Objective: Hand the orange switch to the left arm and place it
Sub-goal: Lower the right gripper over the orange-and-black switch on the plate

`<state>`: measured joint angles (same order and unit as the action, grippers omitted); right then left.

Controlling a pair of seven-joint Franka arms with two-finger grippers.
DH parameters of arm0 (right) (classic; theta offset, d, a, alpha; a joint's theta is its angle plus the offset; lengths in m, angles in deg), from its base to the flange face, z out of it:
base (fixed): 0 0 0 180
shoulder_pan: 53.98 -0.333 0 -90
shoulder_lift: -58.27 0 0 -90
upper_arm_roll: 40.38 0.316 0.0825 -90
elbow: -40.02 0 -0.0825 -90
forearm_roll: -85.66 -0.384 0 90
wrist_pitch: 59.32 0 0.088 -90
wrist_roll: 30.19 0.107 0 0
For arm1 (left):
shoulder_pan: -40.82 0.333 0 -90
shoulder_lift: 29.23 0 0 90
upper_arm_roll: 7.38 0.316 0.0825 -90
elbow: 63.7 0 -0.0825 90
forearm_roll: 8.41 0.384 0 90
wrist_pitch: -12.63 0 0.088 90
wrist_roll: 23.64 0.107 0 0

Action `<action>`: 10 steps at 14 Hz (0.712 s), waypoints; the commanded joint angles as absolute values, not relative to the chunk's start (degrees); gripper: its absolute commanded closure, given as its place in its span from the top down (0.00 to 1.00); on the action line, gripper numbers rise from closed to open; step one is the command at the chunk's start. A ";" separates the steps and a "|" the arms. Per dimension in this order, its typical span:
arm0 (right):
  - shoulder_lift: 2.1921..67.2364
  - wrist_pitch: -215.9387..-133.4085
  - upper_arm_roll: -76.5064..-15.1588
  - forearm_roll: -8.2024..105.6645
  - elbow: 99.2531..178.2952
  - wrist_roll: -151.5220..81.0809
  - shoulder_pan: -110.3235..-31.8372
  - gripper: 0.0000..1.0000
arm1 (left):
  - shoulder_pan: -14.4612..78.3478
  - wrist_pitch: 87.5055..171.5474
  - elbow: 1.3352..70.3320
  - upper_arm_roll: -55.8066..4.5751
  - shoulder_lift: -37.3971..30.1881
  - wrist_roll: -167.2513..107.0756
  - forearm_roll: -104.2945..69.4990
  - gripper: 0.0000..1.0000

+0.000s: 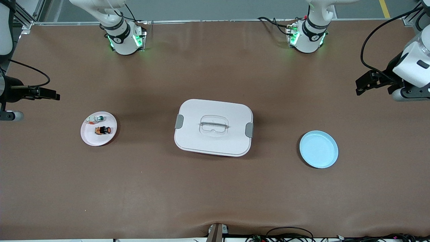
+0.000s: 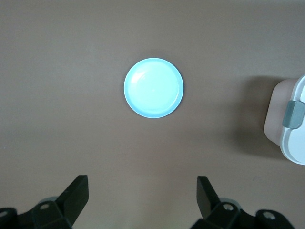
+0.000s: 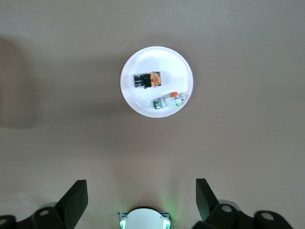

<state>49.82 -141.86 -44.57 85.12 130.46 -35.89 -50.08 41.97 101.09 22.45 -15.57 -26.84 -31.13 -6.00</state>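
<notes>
Right now, from the front camera, I see the orange switch (image 1: 102, 130) lying on the pink plate (image 1: 88, 136) toward the right arm's end of the table, the white-and-green part (image 1: 96, 118) beside it, the box (image 1: 213, 126) mid-table, and the light-blue plate (image 1: 318, 149) toward the left arm's end. The left arm waits at the table's short edge while the right arm is already moving, the right gripper (image 1: 50, 94) and left gripper (image 1: 362, 86) holding nothing. Through the left wrist camera, the left gripper's fingers (image 2: 76, 195) are spread wide over bare table, the blue plate lying in view and one box corner showing. Through the right wrist camera, the right gripper's fingers (image 3: 74, 198) are likewise spread. I judge the switch light, rigid and small, likely to skid on the plate; I'd pinch its black body across the flat sides, not the round button.
</notes>
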 commanded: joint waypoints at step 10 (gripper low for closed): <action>47.46 -168.45 -43.90 82.94 148.02 -35.81 -49.15 1.00 | 42.58 101.92 22.87 -15.82 -27.03 -31.11 -4.89 1.00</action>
<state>46.18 -164.39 -44.60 83.75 144.35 -35.88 -49.69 42.37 101.35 22.53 -15.54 -26.81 -31.13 -5.99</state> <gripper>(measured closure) 0.000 0.000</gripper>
